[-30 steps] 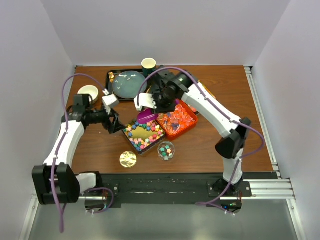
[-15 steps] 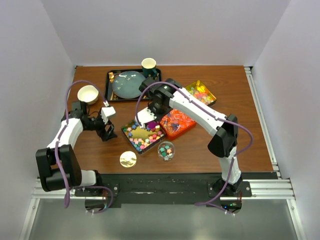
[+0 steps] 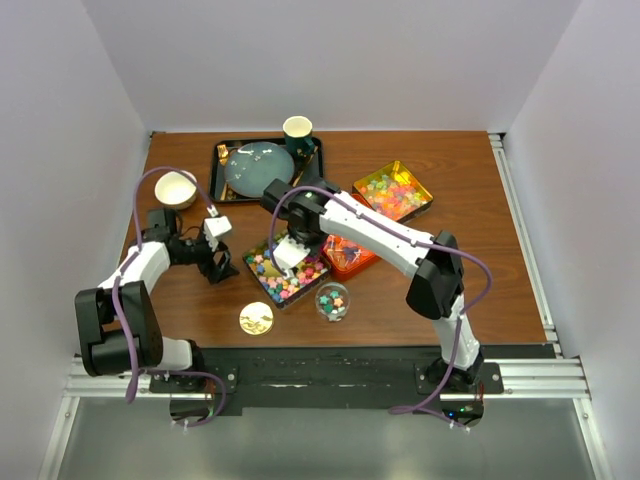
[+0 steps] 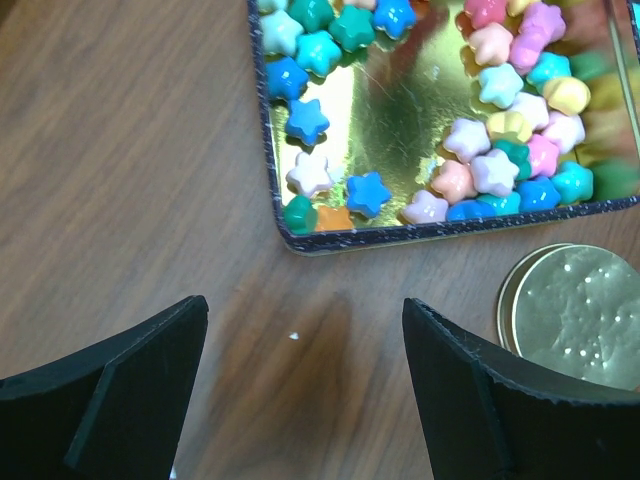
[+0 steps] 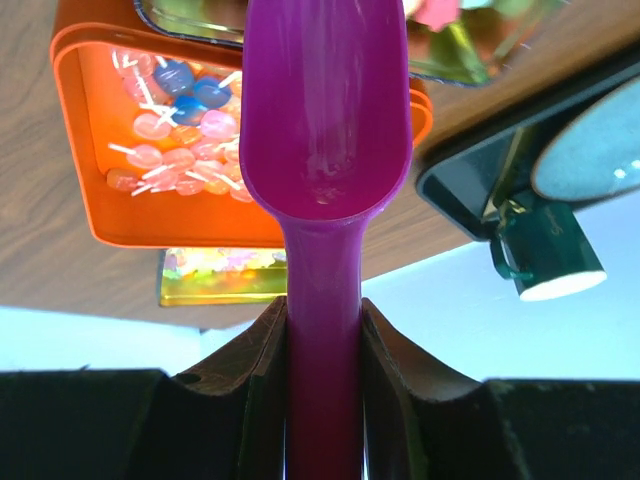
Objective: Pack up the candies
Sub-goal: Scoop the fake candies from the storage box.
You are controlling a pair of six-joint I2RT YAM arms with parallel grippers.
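Purple dominates the right wrist view, where a purple plastic scoop (image 5: 325,120) is clamped by its handle between the dark fingers (image 5: 250,390) of the right gripper (image 5: 322,340), drawn in tight around the stem. The scoop's bowl appears to hang where two trays meet, though the angle makes this hard to fix. One is an orange plastic tray (image 5: 85,150) of red, white and blue wrapped candies (image 5: 165,150). The other is a dark-rimmed gold tray (image 3: 262,285) of star-shaped candies (image 4: 500,150).

Seen from above, the right arm reaches across the brown wooden table (image 3: 470,250) to that gold tray. The left gripper (image 3: 215,262) sits low just beside the tray's left corner. Its black fingers (image 4: 130,400) stand wide apart over bare wood, gripping nothing.

A round gold disc lid (image 3: 256,319) lies near the front edge. A small clear round jar (image 3: 332,300) with a few candies inside stands just in front of the gold tray. A square gold tin (image 3: 393,190) of bright mixed candies sits behind the orange tray, towards the right. A black tray (image 3: 225,150) with a teal plate (image 3: 258,168), a green cup (image 3: 297,130) and a white bowl (image 3: 175,187) line the far left.
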